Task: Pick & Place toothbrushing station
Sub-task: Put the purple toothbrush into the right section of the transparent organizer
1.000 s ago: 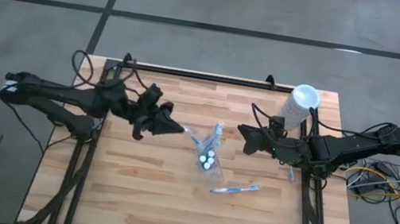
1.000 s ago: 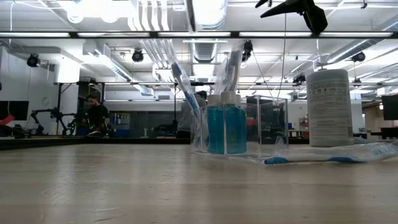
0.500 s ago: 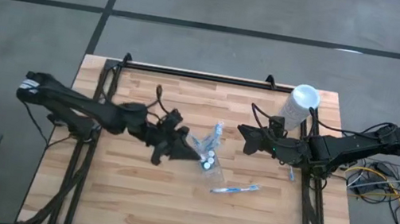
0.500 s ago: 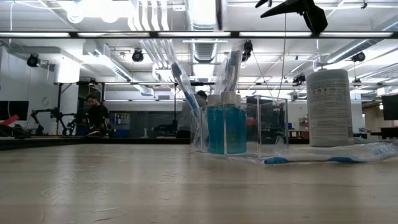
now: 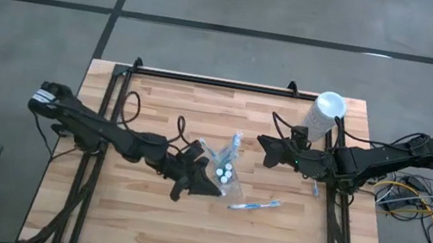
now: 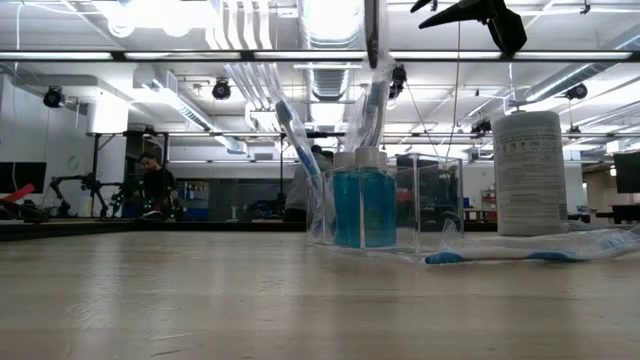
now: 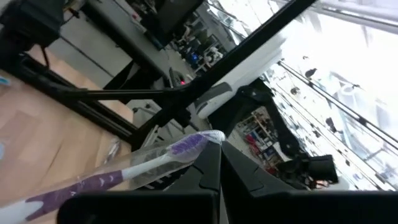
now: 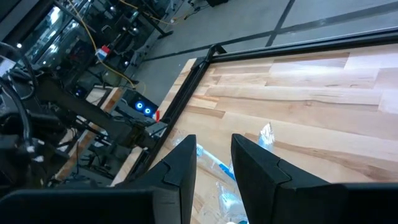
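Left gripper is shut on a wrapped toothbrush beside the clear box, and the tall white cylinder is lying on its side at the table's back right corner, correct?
Not quite. The tall white cylinder stands upright, as the low view shows, at the wooden table's back right corner. The rest holds: the left gripper is shut on a plastic-wrapped purple-and-white toothbrush, beside the clear plastic box.

Grey concrete floor (image 5: 303,13) — ceiling strip lights (image 6: 180,55) over a cluttered workshop

1. The tall white cylinder (image 6: 528,172) carries a block of small print on its side in the low view, too fine to read.
2. No other text, brand, number or sign can be read in any view, save part of the large writing on a white paper sign at the lower right of the high view.
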Available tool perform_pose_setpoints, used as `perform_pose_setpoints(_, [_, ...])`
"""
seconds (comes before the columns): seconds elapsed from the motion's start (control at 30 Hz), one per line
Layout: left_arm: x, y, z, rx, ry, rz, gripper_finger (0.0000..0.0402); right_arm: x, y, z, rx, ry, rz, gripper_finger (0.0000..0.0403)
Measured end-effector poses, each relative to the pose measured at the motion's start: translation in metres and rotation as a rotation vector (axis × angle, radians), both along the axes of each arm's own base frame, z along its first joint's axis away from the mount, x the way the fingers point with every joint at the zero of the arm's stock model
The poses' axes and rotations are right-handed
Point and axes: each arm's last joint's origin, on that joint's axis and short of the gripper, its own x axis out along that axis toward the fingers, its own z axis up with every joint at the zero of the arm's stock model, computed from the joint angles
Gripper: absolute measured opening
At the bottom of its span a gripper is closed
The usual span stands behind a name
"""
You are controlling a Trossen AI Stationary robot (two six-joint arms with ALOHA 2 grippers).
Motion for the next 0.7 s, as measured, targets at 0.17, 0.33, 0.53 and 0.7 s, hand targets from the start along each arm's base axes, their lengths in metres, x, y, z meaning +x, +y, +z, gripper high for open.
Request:
perform_pose_setpoints(0.17, [0.009, -0.005, -0.013, 0.010, 0.027, 0.014, 0.0002, 0.000, 0.000, 0.000, -0.001, 0.000, 0.001, 0.0098])
perform_pose_setpoints(0.33, [0.021, -0.009, -0.028, 0.002, 0.026, 0.013, 0.0004, 0.000, 0.000, 0.000, -0.001, 0.001, 0.001, 0.0098])
perform_pose_setpoints(0.53, [0.031, -0.011, -0.041, 0.002, 0.028, 0.013, 0.0003, 0.000, 0.000, 0.000, 0.000, 0.000, 0.000, 0.0098])
perform_pose_setpoints(0.7, [0.037, -0.012, -0.053, 0.012, 0.062, 0.025, 0.0003, 0.000, 0.000, 0.000, 0.000, 0.000, 0.000, 0.0098])
